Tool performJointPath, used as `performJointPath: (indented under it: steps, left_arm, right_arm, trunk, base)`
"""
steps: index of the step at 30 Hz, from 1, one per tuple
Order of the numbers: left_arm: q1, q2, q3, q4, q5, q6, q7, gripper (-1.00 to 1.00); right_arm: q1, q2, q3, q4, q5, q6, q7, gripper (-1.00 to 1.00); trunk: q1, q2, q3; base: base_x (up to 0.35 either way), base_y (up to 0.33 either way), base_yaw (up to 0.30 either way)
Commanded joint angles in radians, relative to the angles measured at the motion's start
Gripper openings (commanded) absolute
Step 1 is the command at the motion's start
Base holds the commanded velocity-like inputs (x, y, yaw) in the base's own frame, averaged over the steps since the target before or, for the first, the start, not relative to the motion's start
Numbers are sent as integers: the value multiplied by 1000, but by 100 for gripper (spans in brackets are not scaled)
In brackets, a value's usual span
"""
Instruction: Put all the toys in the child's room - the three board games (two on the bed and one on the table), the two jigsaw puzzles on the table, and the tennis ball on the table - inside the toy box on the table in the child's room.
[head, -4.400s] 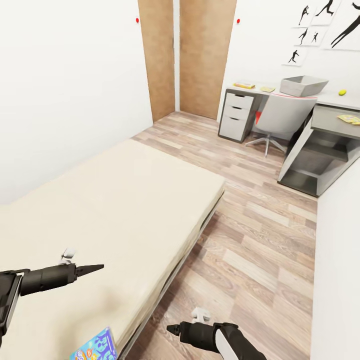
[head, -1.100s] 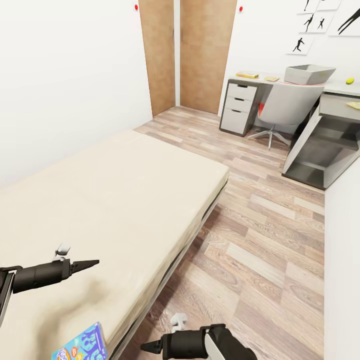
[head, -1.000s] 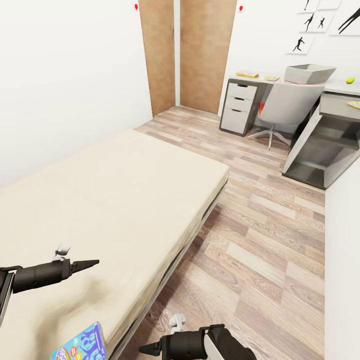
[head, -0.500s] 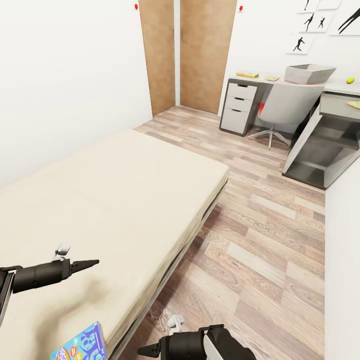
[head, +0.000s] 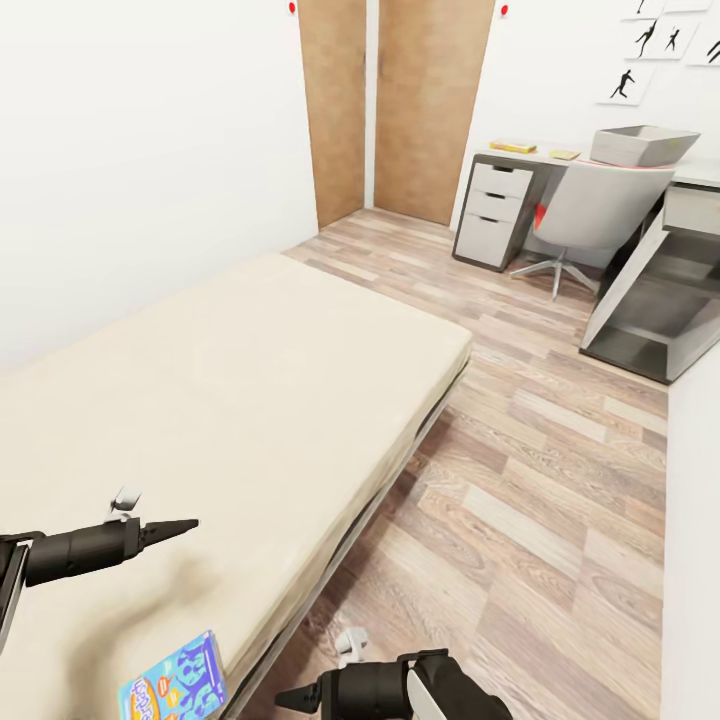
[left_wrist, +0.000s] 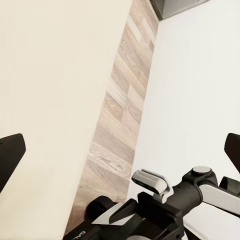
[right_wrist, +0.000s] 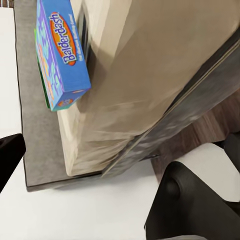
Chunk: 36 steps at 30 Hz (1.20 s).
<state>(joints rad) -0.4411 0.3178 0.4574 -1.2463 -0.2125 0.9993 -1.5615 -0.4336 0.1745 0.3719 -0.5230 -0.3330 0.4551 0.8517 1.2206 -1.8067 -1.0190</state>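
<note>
A blue board game (head: 176, 676) lies on the cream bed (head: 230, 400) near its front corner. In the right wrist view it reads "Balderdash" (right_wrist: 60, 52), with a green edge of another box (right_wrist: 43, 82) under it. My left gripper (head: 186, 523) hovers open over the mattress, above and behind the game. Beside the bed's edge, low over the floor, my right gripper (head: 285, 697) is open and points at the bed. The grey toy box (head: 643, 146) stands on the table (head: 690, 172) far right. Two flat yellowish items (head: 513, 146) lie there, too small to identify. The tennis ball is out of view.
A grey swivel chair (head: 600, 215) and a drawer unit (head: 495, 215) stand at the table. Wooden wardrobe doors (head: 400, 100) stand in the far corner. Plank floor (head: 540, 440) runs between bed and table. A white wall (head: 140, 150) borders the bed's left side.
The whole head view has shifted left and slightly down, so more of the blue board game shows. Over the last seconds my right gripper moved left toward the bed's edge.
</note>
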Motion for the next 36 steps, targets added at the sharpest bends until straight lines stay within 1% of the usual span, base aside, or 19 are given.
performJointPath:
  steps: [1,5,15,36]
  left_arm:
    - [-1,0,1,-1,-10,10,-9,100]
    - [-1,0,1,-1,-10,10,-9,100]
    - [-1,0,1,-1,-10,10,-9,100]
    - [-1,0,0,-1,-10,10,-9,100]
  right_arm:
    - [-1,0,1,0,-7,6,0,100]
    - [-1,0,1,0,-7,3,0,100]
    - [-1,0,1,0,-8,0,0,100]
    - [-1,0,1,0,-11,0,0,100]
  trunk:
    - [0,0,-1]
    - [0,0,-1]
    - [0,0,-6]
    - [0,0,-7]
  base:
    - [-3,2,16]
    - [-1,1,26]
    - [0,38,147]
    - [0,2,5]
